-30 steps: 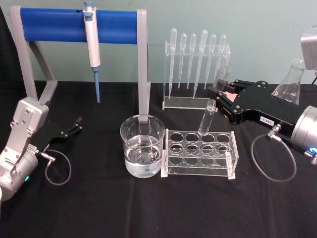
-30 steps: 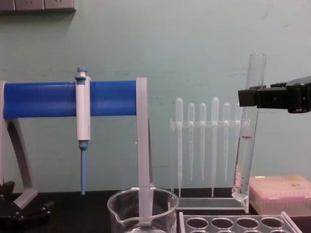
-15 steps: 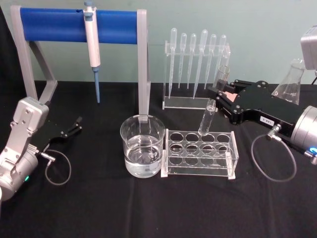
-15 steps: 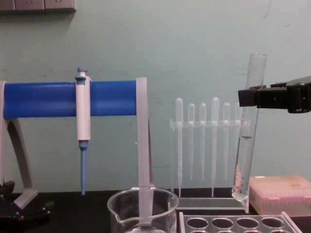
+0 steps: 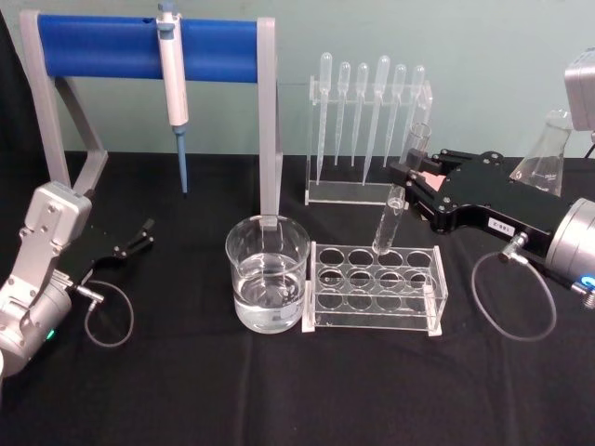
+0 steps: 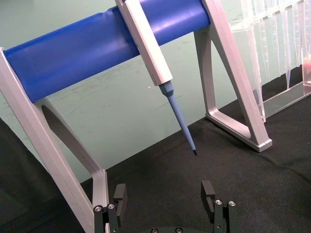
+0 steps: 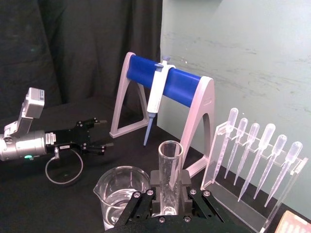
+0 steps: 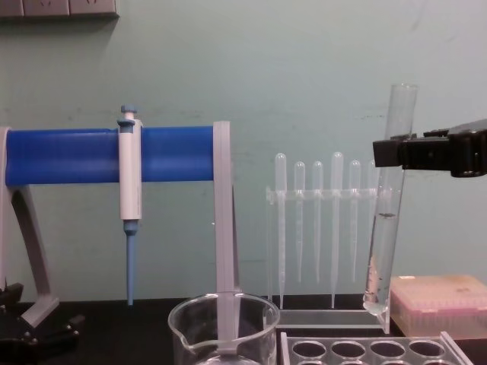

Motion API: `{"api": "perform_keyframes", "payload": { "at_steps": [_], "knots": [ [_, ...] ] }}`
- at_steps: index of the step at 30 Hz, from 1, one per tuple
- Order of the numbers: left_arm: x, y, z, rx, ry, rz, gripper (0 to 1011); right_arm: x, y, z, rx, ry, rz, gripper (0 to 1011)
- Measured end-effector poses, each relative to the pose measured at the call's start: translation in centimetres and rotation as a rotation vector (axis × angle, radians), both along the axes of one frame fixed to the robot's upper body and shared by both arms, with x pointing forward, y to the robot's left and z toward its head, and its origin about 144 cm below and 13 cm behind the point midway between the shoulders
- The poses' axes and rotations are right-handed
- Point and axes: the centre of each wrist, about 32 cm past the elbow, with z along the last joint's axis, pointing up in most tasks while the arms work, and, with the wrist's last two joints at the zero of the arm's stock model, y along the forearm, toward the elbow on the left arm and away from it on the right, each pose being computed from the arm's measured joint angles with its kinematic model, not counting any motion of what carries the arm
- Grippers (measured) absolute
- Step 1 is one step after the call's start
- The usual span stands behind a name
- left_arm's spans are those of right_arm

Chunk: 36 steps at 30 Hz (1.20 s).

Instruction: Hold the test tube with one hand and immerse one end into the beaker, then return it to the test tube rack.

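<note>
**Tube hanging over the rack, beaker off to its left, nothing moving**

The right tool (image 5: 409, 178) is clamped on the tube (image 5: 389, 228), gripping it a bit below the open rim. The tube's long axis is close to upright, with a slight lean: the rim tips back and toward the robot's right, and the rounded end points down and a little left.

From the chest view, that rounded end hangs in the air above the back row of the rack (image 5: 372, 311), clear of the holes and not seated in any of them.

The beaker (image 5: 244, 279) has water in it and sits just beside the rack's left end, so it lies to the left of the tube and lower down. The right arm is obviously the nearer one, since it's already holding the tube. The left tool (image 5: 141, 234) is parked low on the surface at the far left, fingers spread and empty, well apart from everything.

My guess is that a dip means going sideways to the left and then down, while a return means going pretty much straight down into a hole. I can't tell from here whether the dip has already happened.

Compared with a second ago, the tube, both tools and the glassware all look like they're in the same spots.
</note>
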Motion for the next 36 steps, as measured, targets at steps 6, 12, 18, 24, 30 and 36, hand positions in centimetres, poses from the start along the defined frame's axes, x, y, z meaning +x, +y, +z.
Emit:
{"api": "perform_keyframes", "payload": {
  "at_steps": [6,12,18,24,30,36],
  "knots": [
    [0.0,0.0,0.0,0.0,0.0,0.0,1000,0.0,0.0,0.0,0.0,0.0,0.0,241],
    [0.0,0.0,0.0,0.0,0.0,0.0,1000,0.0,0.0,0.0,0.0,0.0,0.0,241],
    [0.0,0.0,0.0,0.0,0.0,0.0,1000,0.0,0.0,0.0,0.0,0.0,0.0,241],
    [0.0,0.0,0.0,0.0,0.0,0.0,1000,0.0,0.0,0.0,0.0,0.0,0.0,241],
    [0.0,0.0,0.0,0.0,0.0,0.0,1000,0.0,0.0,0.0,0.0,0.0,0.0,241],
    [0.0,0.0,0.0,0.0,0.0,0.0,1000,0.0,0.0,0.0,0.0,0.0,0.0,239]
  ]
}}
